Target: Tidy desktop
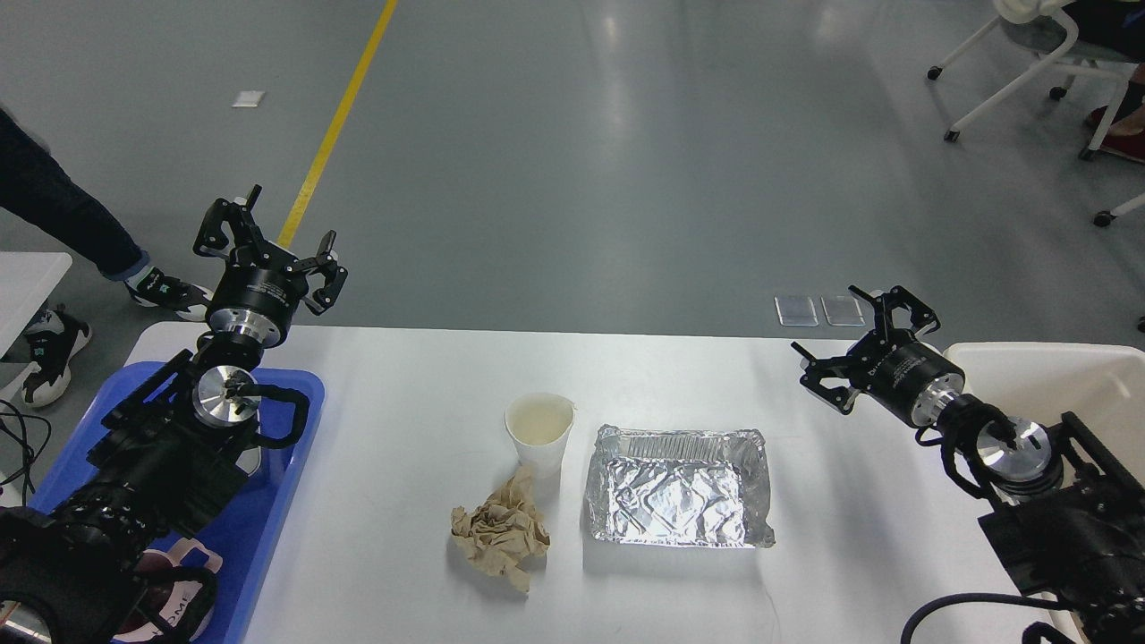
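Observation:
The white desktop (pixel 402 555) fills the lower part of the head view. A white paper cup (pixel 538 432) stands upright near its middle. A crumpled brown paper wad (pixel 499 533) lies just in front of the cup. To their right sits an empty foil tray (pixel 678 487). My left gripper (pixel 267 240) hangs open over the far left corner, above the blue tray (pixel 268 519), holding nothing. My right gripper (pixel 856 344) is open and empty near the far right edge, up and to the right of the foil tray.
A cream-white bin (pixel 1064 385) stands at the table's right end, under my right arm. The blue tray holds a cup-like item (pixel 174 599) partly hidden by my left arm. A person's legs (pixel 80 233) and office chairs (pixel 1047 63) stand on the grey floor beyond.

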You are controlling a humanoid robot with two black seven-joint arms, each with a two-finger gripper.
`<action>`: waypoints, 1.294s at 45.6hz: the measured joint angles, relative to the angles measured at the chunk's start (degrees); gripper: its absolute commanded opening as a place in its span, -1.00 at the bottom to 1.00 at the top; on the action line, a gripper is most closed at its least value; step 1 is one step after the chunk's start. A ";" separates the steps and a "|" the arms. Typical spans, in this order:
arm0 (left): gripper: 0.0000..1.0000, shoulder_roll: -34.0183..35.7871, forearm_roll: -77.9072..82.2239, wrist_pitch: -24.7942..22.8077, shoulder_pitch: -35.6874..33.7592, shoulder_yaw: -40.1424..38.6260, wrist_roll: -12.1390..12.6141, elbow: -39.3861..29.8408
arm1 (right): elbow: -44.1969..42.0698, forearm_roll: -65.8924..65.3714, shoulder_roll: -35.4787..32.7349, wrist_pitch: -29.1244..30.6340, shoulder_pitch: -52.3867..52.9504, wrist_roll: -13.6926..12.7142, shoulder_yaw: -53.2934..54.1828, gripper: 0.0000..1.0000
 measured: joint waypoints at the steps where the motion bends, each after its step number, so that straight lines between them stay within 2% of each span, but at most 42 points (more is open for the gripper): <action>1: 0.94 0.12 0.01 0.00 0.04 0.00 -0.16 0.00 | 0.04 -1.14 -0.15 -0.26 -0.04 0.05 -0.07 1.00; 8: 0.94 1.74 0.07 -0.94 0.44 0.05 -0.50 0.00 | 1.63 -15.95 -2.97 -2.66 -0.13 1.13 -1.61 1.00; 13: 0.94 3.54 0.09 -2.26 0.49 0.09 -0.22 -0.06 | 8.58 -22.31 -7.72 -1.70 -1.59 0.94 -5.84 1.00; 22: 0.94 6.61 0.09 -5.45 1.02 0.09 0.15 -0.07 | 23.40 -24.57 -23.07 4.30 -4.53 0.72 -16.33 1.00; 28: 0.94 7.54 0.09 -6.91 2.12 0.09 0.17 -0.07 | 32.27 -26.06 -32.19 8.38 -8.22 0.71 -18.92 1.00; 33: 0.94 7.69 0.09 -8.23 3.14 0.44 0.17 -0.07 | 40.41 -29.87 -40.14 14.53 -11.90 0.71 -19.08 1.00; 41: 0.94 7.31 0.09 -8.59 3.74 4.06 -0.25 -0.07 | 46.80 -32.29 -51.98 21.24 -14.36 0.87 -18.23 1.00; 45: 0.94 7.02 0.05 -8.60 3.79 5.07 -0.38 -0.07 | 47.17 -34.85 -53.69 21.67 -14.54 0.89 -18.23 1.00; 49: 0.94 6.86 0.00 -8.60 3.88 5.32 -0.44 -0.07 | 47.25 -38.95 -51.23 18.73 -14.70 0.82 -18.19 1.00; 52: 0.94 6.76 0.00 -8.60 3.88 5.35 -0.51 -0.07 | 47.19 -41.72 -47.81 13.17 -15.57 0.80 -18.17 1.00; 59: 0.94 6.56 -0.01 -8.12 3.81 5.37 -0.54 -0.07 | 47.27 -48.25 -38.40 -8.23 -20.74 1.06 -18.35 1.00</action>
